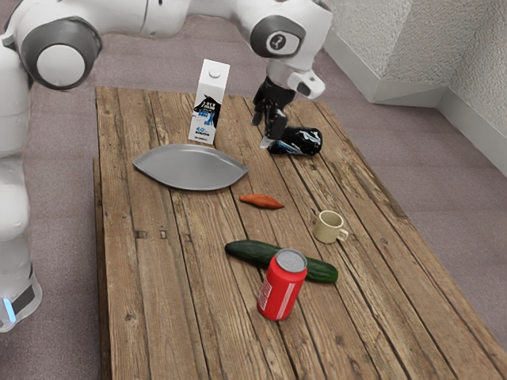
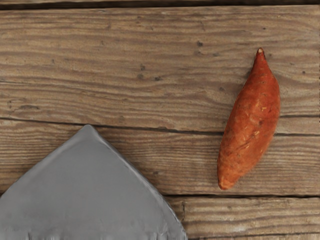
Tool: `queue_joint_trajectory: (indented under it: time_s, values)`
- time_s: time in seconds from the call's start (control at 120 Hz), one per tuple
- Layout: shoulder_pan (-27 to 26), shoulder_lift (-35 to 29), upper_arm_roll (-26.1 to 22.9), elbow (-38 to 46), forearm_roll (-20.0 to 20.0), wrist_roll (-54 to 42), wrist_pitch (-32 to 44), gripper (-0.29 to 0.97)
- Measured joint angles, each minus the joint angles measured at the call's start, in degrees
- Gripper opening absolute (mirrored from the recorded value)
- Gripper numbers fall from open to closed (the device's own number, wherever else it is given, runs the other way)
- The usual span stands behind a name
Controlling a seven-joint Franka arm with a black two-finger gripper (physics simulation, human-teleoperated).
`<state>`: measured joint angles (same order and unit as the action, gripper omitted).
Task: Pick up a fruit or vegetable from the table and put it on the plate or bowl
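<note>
An orange sweet potato (image 1: 261, 201) (image 2: 250, 120) lies on the wooden table just off the pointed tip of a grey leaf-shaped plate (image 1: 190, 167) (image 2: 85, 195). A dark green cucumber (image 1: 281, 261) lies nearer the front, partly behind a red can. My gripper (image 1: 269, 134) hangs in the air above the table's far part, beyond the sweet potato and to the exterior view's right of the plate. It is open and holds nothing.
A milk carton (image 1: 211, 103) stands behind the plate. A black can (image 1: 299, 141) lies close to the gripper on its right. A cream mug (image 1: 329, 227) and an upright red soda can (image 1: 282, 283) stand toward the front.
</note>
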<state>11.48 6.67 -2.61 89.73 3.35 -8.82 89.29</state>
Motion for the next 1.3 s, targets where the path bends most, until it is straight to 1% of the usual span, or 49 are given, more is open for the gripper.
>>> queue_joint_trajectory:
  time_s: [0.05,0.117,0.158,0.217,0.3,0.367,0.442,0.567,0.625,0.725,0.9,1.067,1.158,1.3]
  values:
    - [-2.49,-4.23,1.46,7.96,0.55,-0.38,3.73,0.65]
    - [-8.3,-6.14,5.78,14.84,0.97,-0.85,9.61,0.65]
    - [-11.03,-6.47,7.57,16.52,1.15,-1.12,13.56,0.66]
    - [-13.34,-6.31,8.58,17.58,1.34,-1.47,19.1,0.66]
    - [-15.44,-5.19,8.99,18.9,1.14,-1.91,25.5,0.65]
    - [-16.32,-4.17,9.13,20.2,0.45,-2.24,28.73,0.65]
    - [-15.6,-3.76,9.17,20.28,-0.01,-2.55,29.22,0.65]
    - [-11.8,-2.2,9.2,19.91,-0.32,-3.01,28.99,0.65]
    - [-10.67,-1.23,8.95,18.12,-0.34,-3.21,28.4,0.65]
    - [-11.53,-1.06,9.11,14.02,-0.21,-3.56,24.5,0.65]
    - [-11.79,-1.9,9.28,14.66,-0.12,-4.02,21.07,0.65]
    - [-13.27,-1.97,9.28,16.07,-0.19,-4.26,22.22,0.65]
    - [-14.15,-2.03,9.79,18.98,-0.42,-4.36,23.74,0.65]
    - [-13.28,-1.77,10.18,20.92,-0.62,-4.5,26.19,0.65]
